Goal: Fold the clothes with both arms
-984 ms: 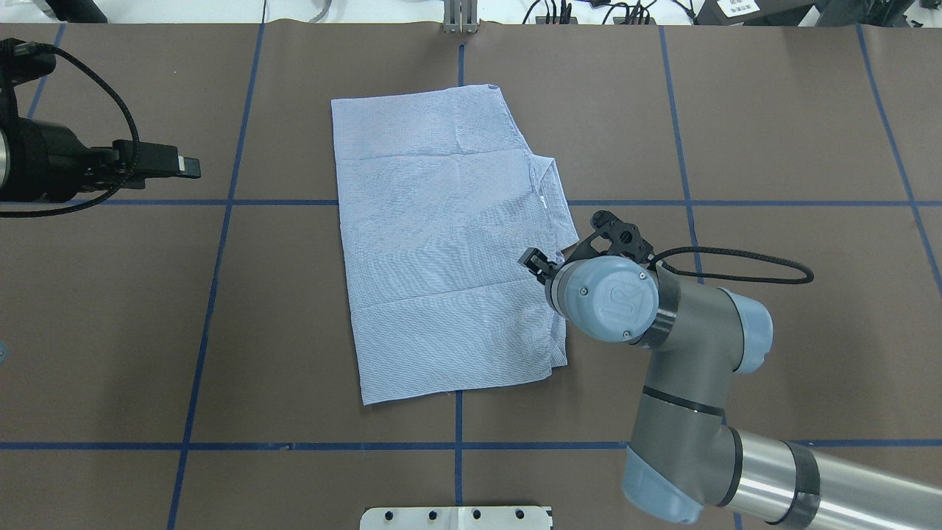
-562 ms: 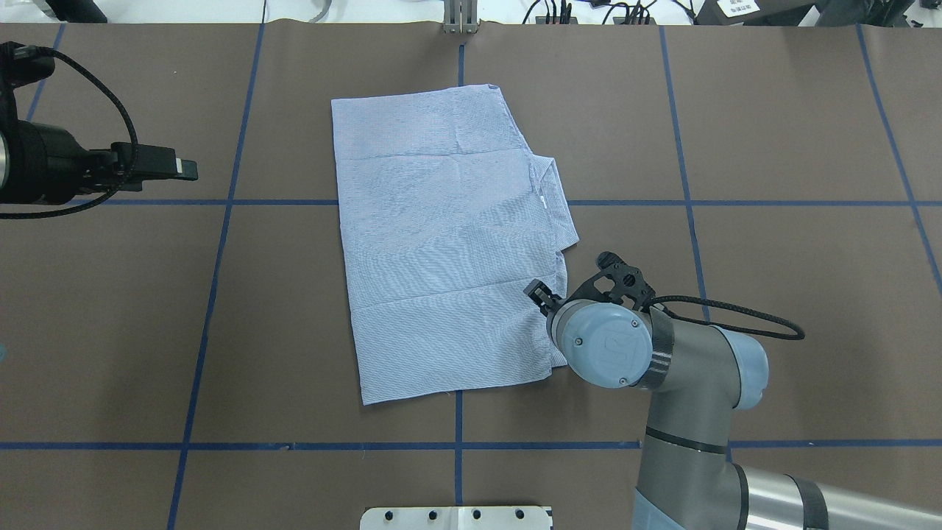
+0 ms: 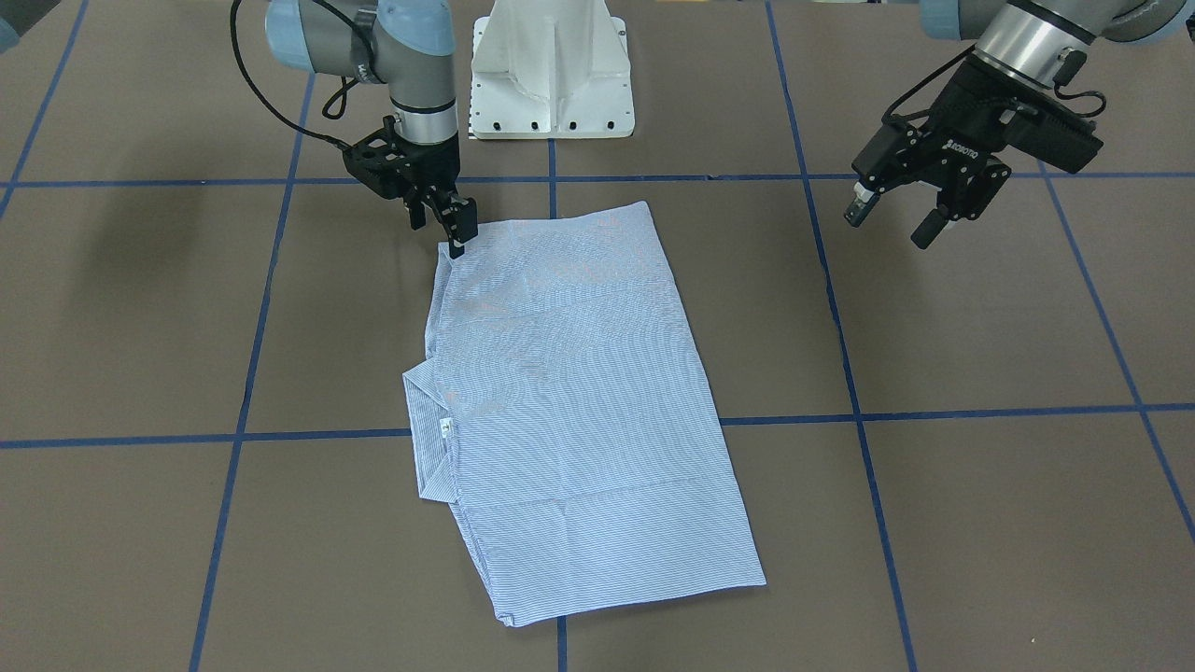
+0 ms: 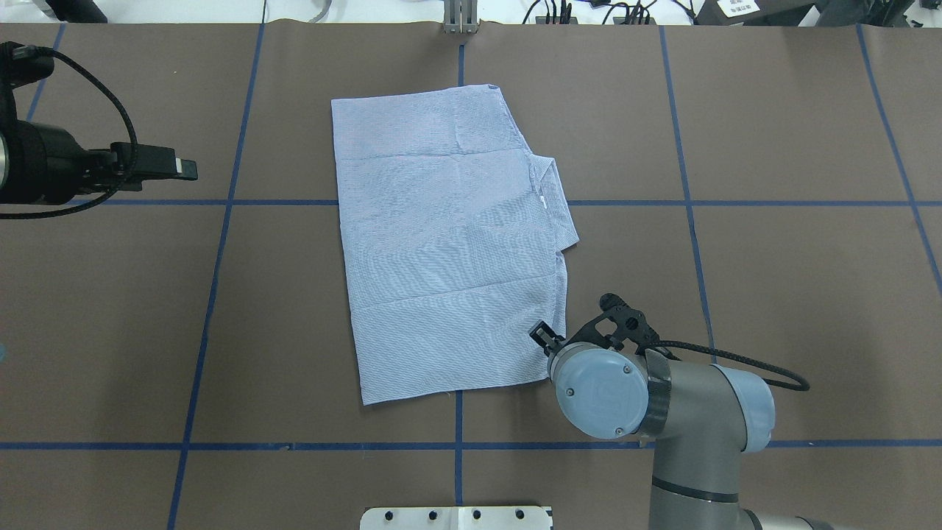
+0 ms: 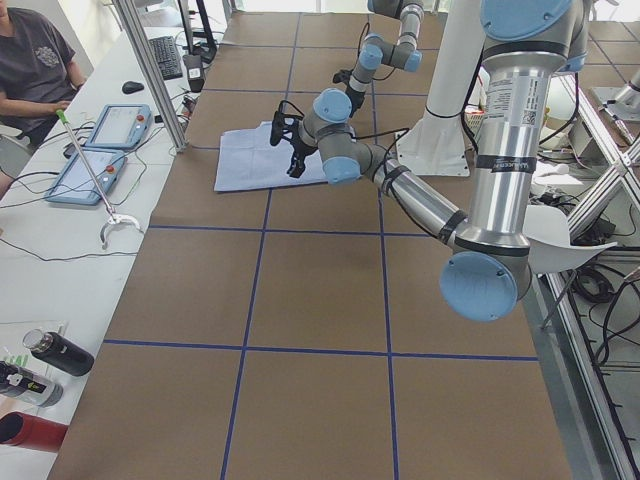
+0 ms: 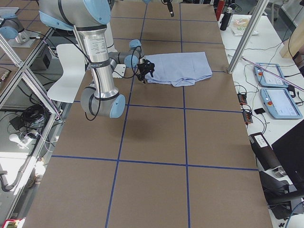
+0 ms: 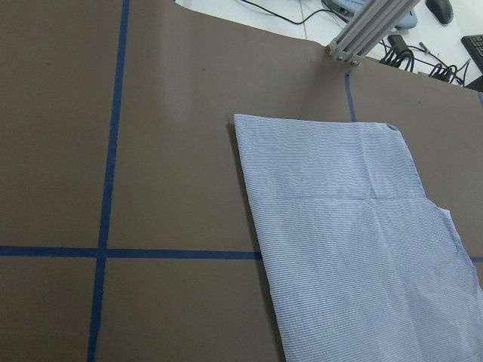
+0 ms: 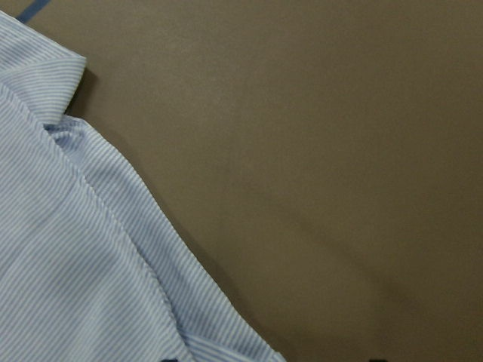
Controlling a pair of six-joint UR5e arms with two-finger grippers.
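The light blue striped shirt (image 4: 441,243) lies flat on the brown table, folded into a long rectangle. Its collar (image 4: 552,199) sticks out on the right side, and a small white label (image 3: 446,429) shows there. My right gripper (image 4: 542,337) is low at the shirt's near right corner (image 3: 439,233). It is open. In the right wrist view the shirt's edge (image 8: 68,264) runs between two dark fingertips, one over cloth and one over table. My left gripper (image 3: 892,222) is open and empty, raised in the air well left of the shirt (image 4: 180,168).
The white pedestal base (image 3: 551,65) stands at the table's near edge, close behind the right gripper. Blue tape lines cross the table. An aluminium post (image 4: 460,18) and cables sit at the far edge. A side table holds teach pendants (image 5: 100,130), and an operator sits there.
My right gripper has moved toward the robot along the shirt's right edge, from just below the collar to the near right corner. The shirt and the left gripper have stayed put.
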